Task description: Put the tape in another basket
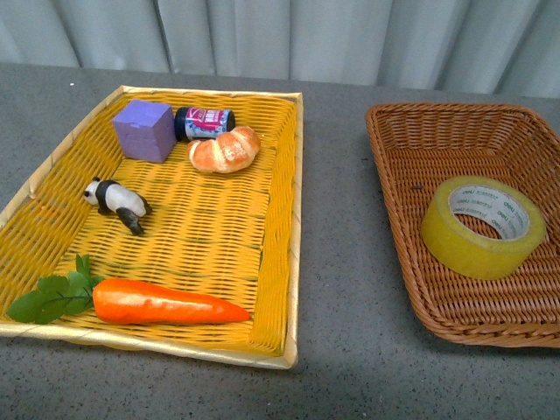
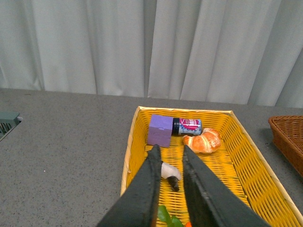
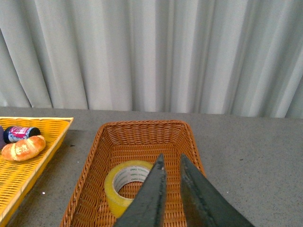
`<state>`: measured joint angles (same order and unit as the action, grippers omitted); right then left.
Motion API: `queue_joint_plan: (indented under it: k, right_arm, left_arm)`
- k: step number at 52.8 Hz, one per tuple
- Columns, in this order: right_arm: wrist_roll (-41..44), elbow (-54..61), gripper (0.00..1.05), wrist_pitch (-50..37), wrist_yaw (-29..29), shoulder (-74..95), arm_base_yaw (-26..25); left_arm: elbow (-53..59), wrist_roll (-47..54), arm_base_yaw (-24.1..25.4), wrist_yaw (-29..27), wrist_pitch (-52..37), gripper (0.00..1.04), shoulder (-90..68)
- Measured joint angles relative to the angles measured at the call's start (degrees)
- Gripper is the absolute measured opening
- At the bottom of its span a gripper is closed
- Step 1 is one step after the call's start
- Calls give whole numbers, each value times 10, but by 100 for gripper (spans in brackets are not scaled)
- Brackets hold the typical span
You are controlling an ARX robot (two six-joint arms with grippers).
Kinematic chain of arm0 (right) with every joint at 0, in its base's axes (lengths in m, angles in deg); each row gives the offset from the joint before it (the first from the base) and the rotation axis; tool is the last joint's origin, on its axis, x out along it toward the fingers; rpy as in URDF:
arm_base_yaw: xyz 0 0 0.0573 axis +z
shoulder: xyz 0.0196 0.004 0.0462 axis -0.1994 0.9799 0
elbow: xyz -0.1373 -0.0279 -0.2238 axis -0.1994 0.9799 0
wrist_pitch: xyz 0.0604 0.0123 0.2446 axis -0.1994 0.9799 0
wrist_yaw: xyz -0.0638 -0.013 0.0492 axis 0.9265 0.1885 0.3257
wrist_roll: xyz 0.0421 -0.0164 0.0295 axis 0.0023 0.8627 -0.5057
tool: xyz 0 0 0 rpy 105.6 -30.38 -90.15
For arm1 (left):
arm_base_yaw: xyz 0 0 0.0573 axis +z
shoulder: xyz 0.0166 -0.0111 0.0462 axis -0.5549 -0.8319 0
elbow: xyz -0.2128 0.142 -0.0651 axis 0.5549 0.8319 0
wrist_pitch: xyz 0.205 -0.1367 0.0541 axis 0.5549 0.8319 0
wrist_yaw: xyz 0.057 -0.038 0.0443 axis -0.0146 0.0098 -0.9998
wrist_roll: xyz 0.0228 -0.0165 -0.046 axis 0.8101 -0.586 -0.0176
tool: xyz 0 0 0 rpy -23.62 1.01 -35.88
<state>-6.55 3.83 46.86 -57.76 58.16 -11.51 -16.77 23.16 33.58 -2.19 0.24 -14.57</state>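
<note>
Front view, largest to smallest. Grey tabletop (image 1: 337,289), backed by pale pleated curtains (image 1: 350,35) along the top of the frame. Yellow woven tray (image 1: 276,201), pale-rimmed, fills the left half. Brown wicker basket (image 1: 407,166), sloped sides, occupies the right edge and is cut off by the frame. Tape (image 1: 483,227), a yellowish translucent roll, lies tilted in the basket at right centre; its white inner core bears small green printing, too fine to read.

Contents of the yellow tray: carrot (image 1: 166,302) with green leaves, lower left, along the near rim; purple cube (image 1: 144,129), upper left; croissant (image 1: 225,149), just right of the cube; small dark jar (image 1: 204,122) lying on its side between the cube and the croissant, with a pink-and-white label whose writing is illegible; panda figurine (image 1: 118,201), left centre.

Neither arm appears in the front view. Left wrist view: left gripper (image 2: 169,153) held back on the near side of the tray, its dark fingers a narrow gap apart, holding nothing. Right wrist view: right gripper (image 3: 171,163) held back on the near side of the basket, fingers likewise slightly parted and empty.
</note>
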Motion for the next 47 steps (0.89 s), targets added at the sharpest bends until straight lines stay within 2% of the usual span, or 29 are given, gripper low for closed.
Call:
queue_joint_plan:
  k: [9, 13, 19, 21, 23, 27, 47]
  right_arm:
    - [0, 0, 42, 0, 0, 0, 0]
    - [0, 0, 56, 0, 0, 0, 0]
    - [0, 0, 86, 0, 0, 0, 0]
    - [0, 0, 93, 0, 0, 0, 0]
    - [0, 0, 98, 0, 0, 0, 0]
    - [0, 0, 95, 0, 0, 0, 0]
    - [0, 0, 96, 0, 0, 0, 0]
  left_arm:
    - [0, 0, 0, 0, 0, 48, 0]
    - [0, 0, 0, 0, 0, 65, 0]
    - [0, 0, 0, 0, 0, 93, 0]
    - [0, 1, 0, 0, 0, 100, 0]
    - [0, 1, 0, 0, 0, 99, 0]
    - [0, 1, 0, 0, 0, 98, 0]
    - [0, 1, 0, 0, 0, 98, 0]
